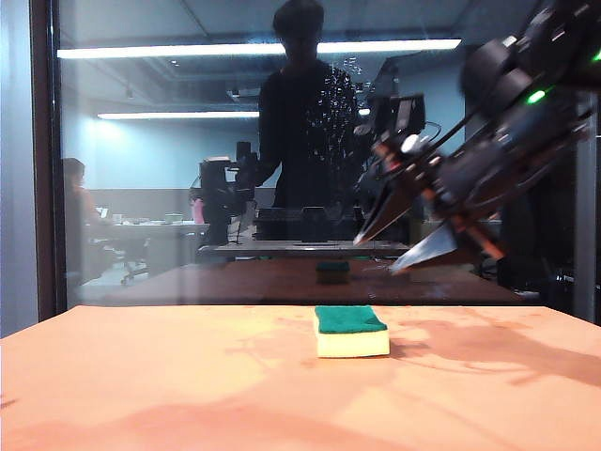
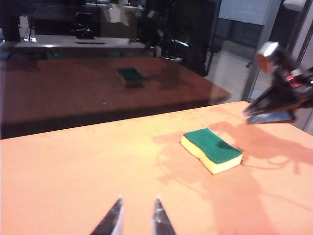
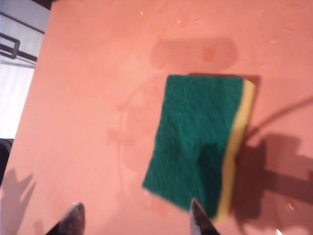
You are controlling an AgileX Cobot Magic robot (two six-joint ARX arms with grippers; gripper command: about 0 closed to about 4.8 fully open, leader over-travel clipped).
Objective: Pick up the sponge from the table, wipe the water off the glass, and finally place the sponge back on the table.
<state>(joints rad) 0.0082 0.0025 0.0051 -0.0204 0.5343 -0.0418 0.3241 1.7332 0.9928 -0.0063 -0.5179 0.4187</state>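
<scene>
**On the orange table, sponge lying free below a spread right gripper**

Near the middle of the table we see the sponge lying flat, green scouring side up and cream foam beneath — nothing touches it. Behind the sponge stands the glass, upright along the table's far edge, and in it we see a dimmer twin of the sponge on a dark mirrored tabletop. High on the glass, above the sponge, we make out the water as a cluster of whitish droplets and thin streaks.

Above the sponge and off toward the right side, we find the right gripper hanging in the air, tilted downward, its fingers spread wide with nothing between them. From its own wrist view the right gripper looks down on the sponge, one fingertip overlapping the sponge's near corner in the picture; we cannot tell whether it touches.

Well away from the sponge, on the near side of the table, we see the left gripper some way above the surface — its two fingertips stand a little apart, holding nothing.
</scene>
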